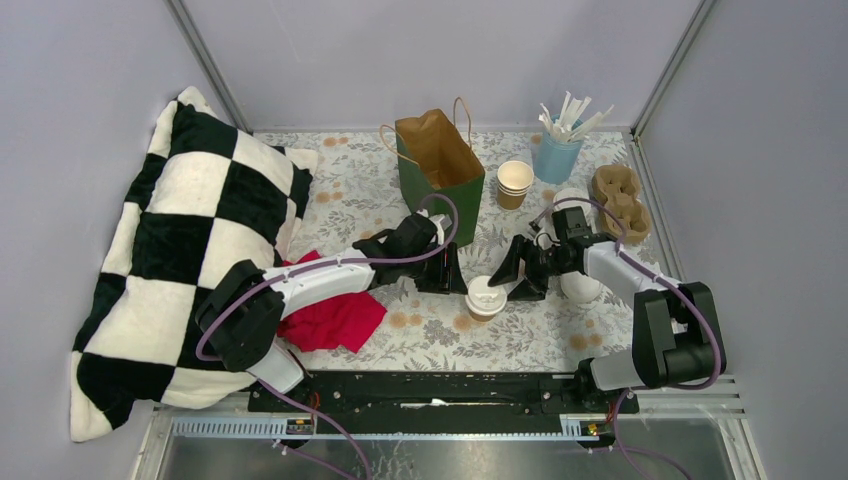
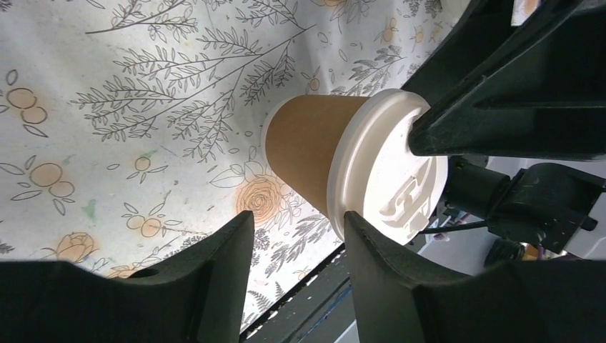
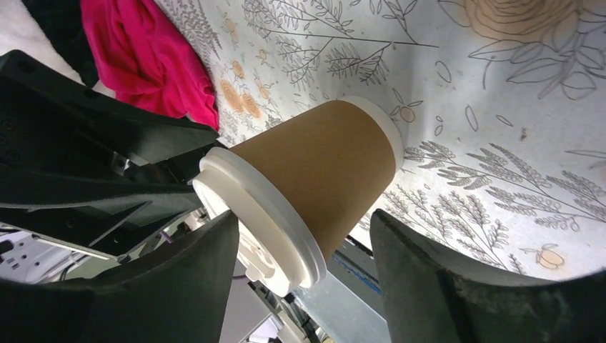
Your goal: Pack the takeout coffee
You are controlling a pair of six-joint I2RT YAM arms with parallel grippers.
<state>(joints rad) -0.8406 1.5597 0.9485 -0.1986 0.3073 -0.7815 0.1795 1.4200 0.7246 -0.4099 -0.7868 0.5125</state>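
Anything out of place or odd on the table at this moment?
Yes: a crumpled red cloth and a large checkered pillow lie at the left, unrelated to coffee packing. The lidded cup stands upright; no spill is visible.

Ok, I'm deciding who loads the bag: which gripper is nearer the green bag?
Left. The left gripper sits just in front of the green bag, on its near side; the right gripper is farther right, across the lidded cup.

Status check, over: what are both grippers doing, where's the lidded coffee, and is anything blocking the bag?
Left gripper and right gripper open, flanking lidded coffee cup. Cup upright on table, unheld. Green bag open behind, path clear.
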